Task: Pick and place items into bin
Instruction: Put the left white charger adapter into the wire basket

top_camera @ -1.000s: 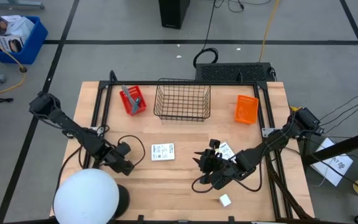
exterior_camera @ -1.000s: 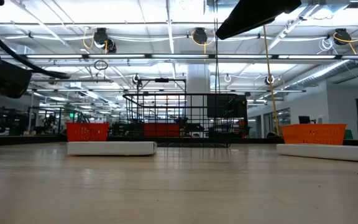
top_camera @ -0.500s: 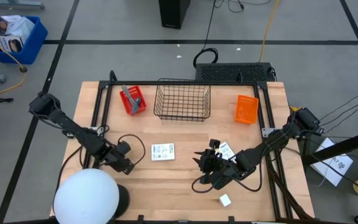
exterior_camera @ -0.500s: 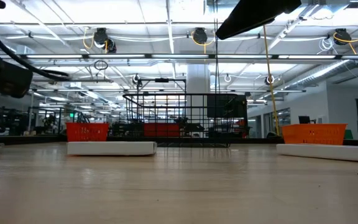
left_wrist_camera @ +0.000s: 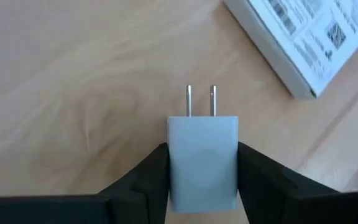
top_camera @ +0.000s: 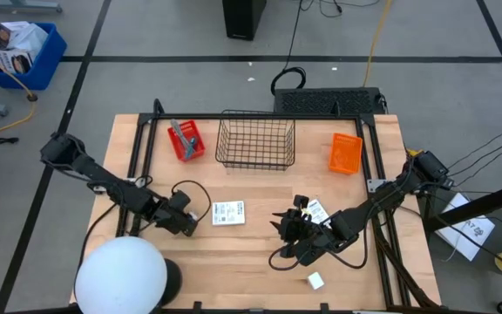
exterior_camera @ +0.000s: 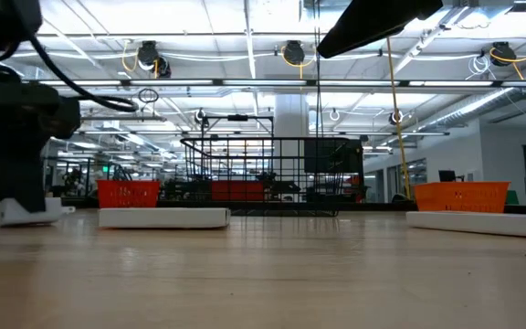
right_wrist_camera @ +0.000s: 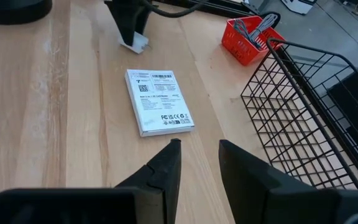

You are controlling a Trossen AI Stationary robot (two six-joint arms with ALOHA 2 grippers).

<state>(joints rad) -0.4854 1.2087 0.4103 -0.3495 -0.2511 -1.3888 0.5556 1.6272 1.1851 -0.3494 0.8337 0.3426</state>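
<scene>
Plug cube (left_wrist_camera: 202, 158): small white cube with two metal prongs, pinched between the left gripper's (left_wrist_camera: 202, 180) fingers (left_wrist_camera: 149, 174), low over the wooden table (top_camera: 234, 253), just beside a flat white packet (top_camera: 227, 213).
Left gripper: closed on the cube from both sides (prongs point forward, clear of the fingers); in the low view the cube sits at the table surface under the dark arm.
Second packet (top_camera: 318, 210): partly hidden by the right arm.
Second cube (top_camera: 315, 280): near the table's front edge.
Right gripper (right_wrist_camera: 196, 163): empty, fingers slightly apart, hovering near the first packet.
Wire basket (top_camera: 255, 142): at the back, between a red bin (top_camera: 186, 140) (grey tool inside) and an orange bin (top_camera: 345, 153).
</scene>
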